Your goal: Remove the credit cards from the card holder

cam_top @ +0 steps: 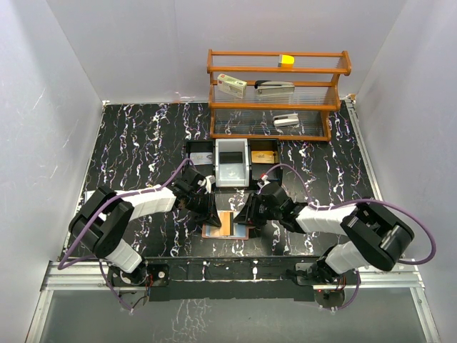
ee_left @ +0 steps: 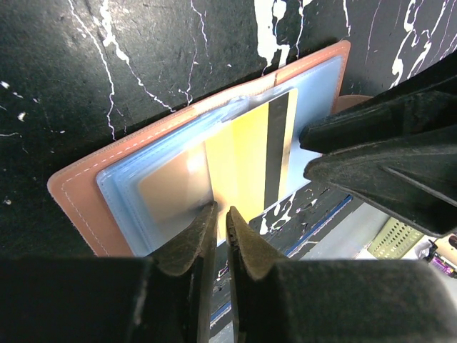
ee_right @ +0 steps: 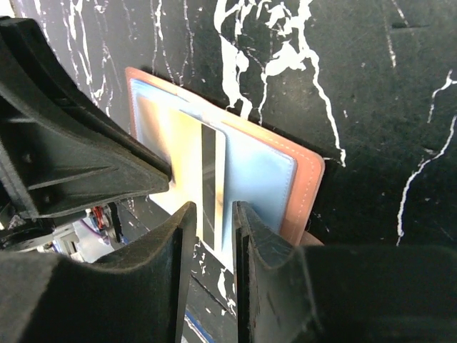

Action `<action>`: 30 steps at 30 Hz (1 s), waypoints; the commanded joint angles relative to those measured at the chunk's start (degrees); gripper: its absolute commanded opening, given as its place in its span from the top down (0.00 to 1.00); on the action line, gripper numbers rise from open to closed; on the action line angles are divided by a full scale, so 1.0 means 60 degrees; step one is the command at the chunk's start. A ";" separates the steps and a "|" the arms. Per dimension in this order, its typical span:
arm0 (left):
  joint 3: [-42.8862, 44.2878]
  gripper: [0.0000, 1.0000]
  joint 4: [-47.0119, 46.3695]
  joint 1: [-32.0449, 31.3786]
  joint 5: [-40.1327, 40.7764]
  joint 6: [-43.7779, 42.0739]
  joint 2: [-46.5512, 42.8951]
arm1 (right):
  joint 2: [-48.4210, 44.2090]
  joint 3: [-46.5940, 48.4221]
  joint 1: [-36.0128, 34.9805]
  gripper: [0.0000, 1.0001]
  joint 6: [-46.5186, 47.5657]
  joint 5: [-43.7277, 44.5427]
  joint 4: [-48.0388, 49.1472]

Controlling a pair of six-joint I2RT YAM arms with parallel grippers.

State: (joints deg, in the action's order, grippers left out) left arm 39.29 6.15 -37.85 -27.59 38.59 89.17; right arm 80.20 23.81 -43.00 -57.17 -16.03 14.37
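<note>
The card holder (cam_top: 228, 225) lies open near the table's front edge, salmon-brown rim (ee_left: 78, 193) round a pale blue inside (ee_right: 264, 164). A yellow credit card (ee_left: 246, 157) with a black stripe sticks partway out of its pocket toward the near edge; it also shows in the right wrist view (ee_right: 187, 157). My left gripper (cam_top: 212, 214) is shut to a thin slit, tips (ee_left: 221, 211) at the card's near edge. My right gripper (cam_top: 246, 216) is slightly open, its jaws either side of the stripe (ee_right: 214, 207) just above the card. Whether either touches the card I cannot tell.
A white tray (cam_top: 232, 163) stands behind the holder between two black trays (cam_top: 198, 153), the right one (cam_top: 264, 153) holding a tan item. A wooden shelf (cam_top: 278, 93) with small items stands at the back. The table's front edge is just below the holder.
</note>
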 commanded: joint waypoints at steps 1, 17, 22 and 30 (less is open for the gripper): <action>-0.0226 0.89 0.0768 -0.0079 0.0970 -0.0208 0.0157 | 0.0436 0.0438 -0.0004 0.75 0.0229 0.0356 -0.0128; -0.0130 0.92 0.1122 -0.0079 0.1559 -0.0153 -0.0108 | 0.0291 -0.1130 -0.0058 0.85 -0.0942 -0.0283 0.3401; -0.0150 0.93 0.0931 -0.0079 0.1341 -0.0050 -0.0178 | 0.0459 -0.0776 -0.0067 0.85 -0.0582 -0.1279 0.3648; -0.0131 0.94 0.0967 -0.0081 0.1363 -0.0045 -0.0242 | 0.0032 -0.0556 -0.0083 0.77 -0.1029 0.0309 0.1847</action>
State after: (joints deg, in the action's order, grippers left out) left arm 39.35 7.42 -38.35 -24.64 39.48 88.03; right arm 83.40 19.38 -43.24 -62.13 -19.88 29.89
